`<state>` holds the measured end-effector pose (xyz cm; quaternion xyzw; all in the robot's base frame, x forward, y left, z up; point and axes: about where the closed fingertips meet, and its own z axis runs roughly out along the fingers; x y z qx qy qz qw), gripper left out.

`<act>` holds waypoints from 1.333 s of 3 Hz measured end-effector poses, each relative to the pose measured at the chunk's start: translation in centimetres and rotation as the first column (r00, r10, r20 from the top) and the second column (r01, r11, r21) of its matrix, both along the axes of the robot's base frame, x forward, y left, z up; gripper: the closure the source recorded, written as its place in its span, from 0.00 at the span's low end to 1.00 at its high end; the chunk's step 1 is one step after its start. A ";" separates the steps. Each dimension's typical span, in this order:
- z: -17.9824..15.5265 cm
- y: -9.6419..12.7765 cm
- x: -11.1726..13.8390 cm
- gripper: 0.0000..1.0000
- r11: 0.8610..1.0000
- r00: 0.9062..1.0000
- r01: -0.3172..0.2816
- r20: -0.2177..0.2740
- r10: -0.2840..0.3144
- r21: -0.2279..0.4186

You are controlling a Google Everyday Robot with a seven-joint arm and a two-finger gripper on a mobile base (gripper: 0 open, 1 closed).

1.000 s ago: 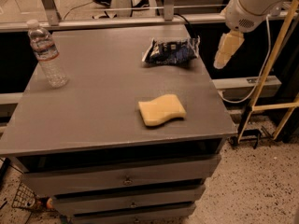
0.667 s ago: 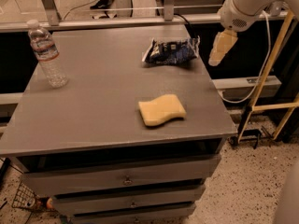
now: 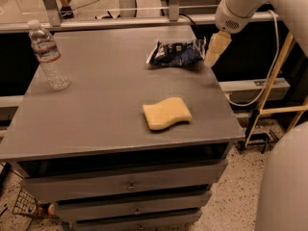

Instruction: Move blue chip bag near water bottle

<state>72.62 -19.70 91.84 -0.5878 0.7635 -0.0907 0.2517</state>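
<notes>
The blue chip bag (image 3: 175,53) lies crumpled at the back right of the grey table top (image 3: 106,105). The water bottle (image 3: 48,54) stands upright at the far left of the table, well away from the bag. My gripper (image 3: 215,49) hangs from the white arm just right of the bag, close to its right end, near the table's right edge. It holds nothing that I can see.
A pale yellow wavy sponge (image 3: 167,113) lies near the front middle of the table. Drawers run below the top. A wooden frame (image 3: 274,88) and cable stand to the right. A rail and a person's feet are behind.
The gripper has moved left and slightly down, from beyond the table's right edge to right beside the chip bag. Bag, bottle and sponge have not moved.
</notes>
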 end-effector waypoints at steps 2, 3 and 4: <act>-1.9 1.5 2.3 0.00 0.999 0.999 0.025 -0.037 -0.026 -0.025; -2.6 2.6 2.6 0.00 1.000 0.998 0.018 -0.059 -0.019 -0.016; -3.4 3.3 2.7 0.00 1.000 0.996 0.015 -0.086 -0.016 -0.012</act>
